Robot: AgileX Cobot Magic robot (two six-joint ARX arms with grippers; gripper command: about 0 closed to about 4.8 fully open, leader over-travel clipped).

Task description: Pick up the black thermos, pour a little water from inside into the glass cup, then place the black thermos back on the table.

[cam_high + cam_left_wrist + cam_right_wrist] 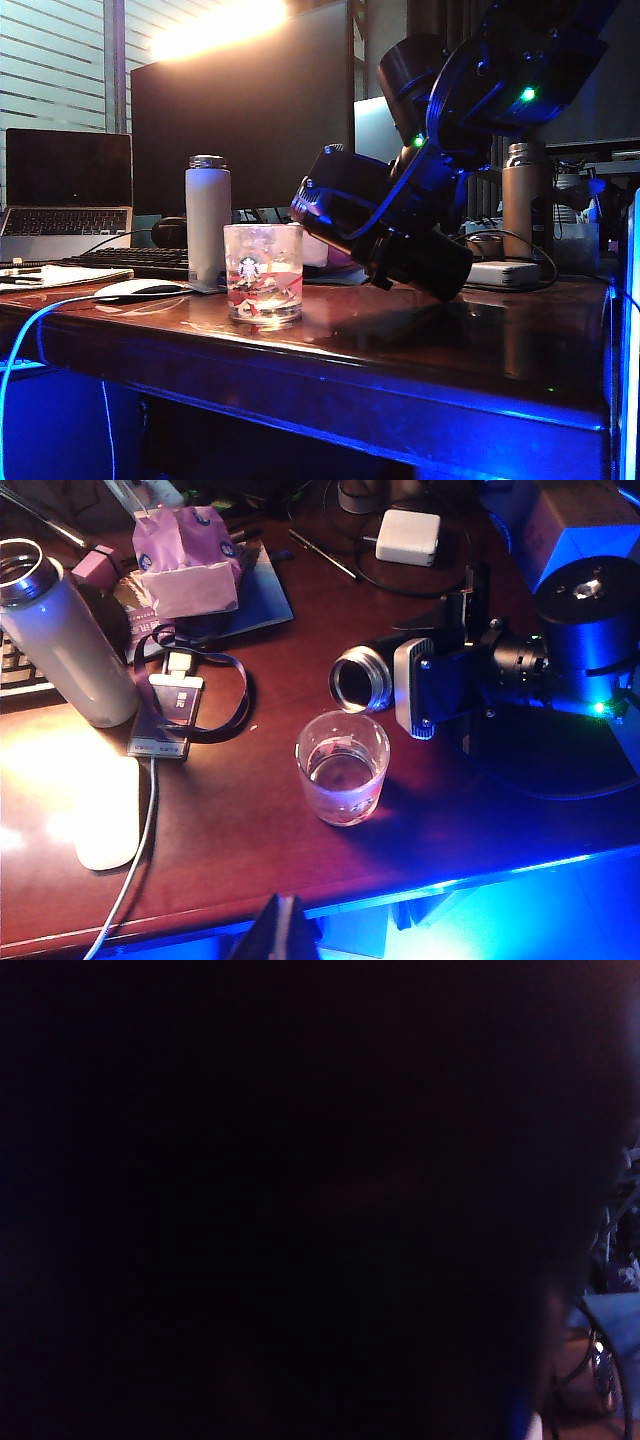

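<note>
The black thermos (pixel 335 205) hangs tilted above the table (pixel 420 340), nearly level, with its shiny open mouth (pixel 357 680) just beside and above the far rim of the glass cup (pixel 342 768). My right gripper (pixel 425 670) is shut on the thermos body, black fingers pressed against its side. The glass cup (pixel 263 272) stands upright near the table's front edge. The right wrist view is almost wholly dark, blocked by the thermos. My left gripper (pixel 285 935) hovers off the front edge, its fingers together with nothing between them.
A white-lavender bottle (pixel 208 225) stands behind the cup to the left, and a bronze bottle (pixel 525 195) at the back right. A white mouse (pixel 108 815), a lanyard card (pixel 170 705), a tissue pack (pixel 185 555) and a white charger (pixel 408 535) lie around.
</note>
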